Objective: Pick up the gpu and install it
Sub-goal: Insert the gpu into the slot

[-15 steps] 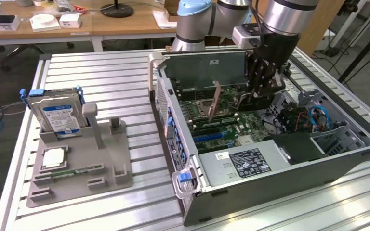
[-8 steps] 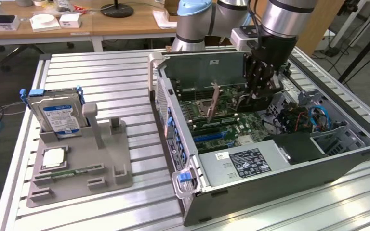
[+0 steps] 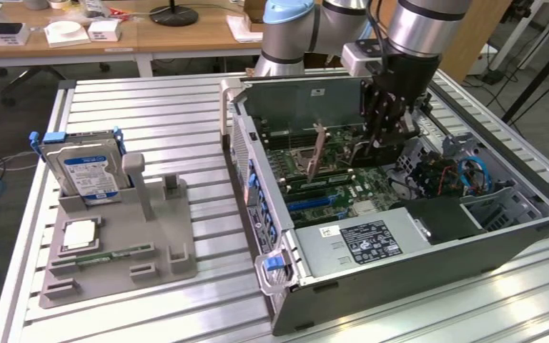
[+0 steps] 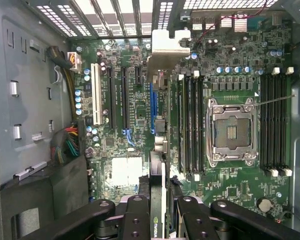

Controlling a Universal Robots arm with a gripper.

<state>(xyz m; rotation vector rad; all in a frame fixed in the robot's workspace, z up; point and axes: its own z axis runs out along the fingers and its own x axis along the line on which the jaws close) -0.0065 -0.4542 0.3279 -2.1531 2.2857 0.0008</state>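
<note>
Tool point(image 4: 160, 207) grips the card point(image 4: 160, 135) edgewise, mid-frame. Probably best held upright, square over the blue slot point(image 4: 151, 107).

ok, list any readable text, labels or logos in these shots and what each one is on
Nothing reads cleanly enough to quote.
gpu: green logo badge on its edge, lettering too small.
hard drive: blue label, print blurred.
power supply: black label and white sticker, both too small.
</note>
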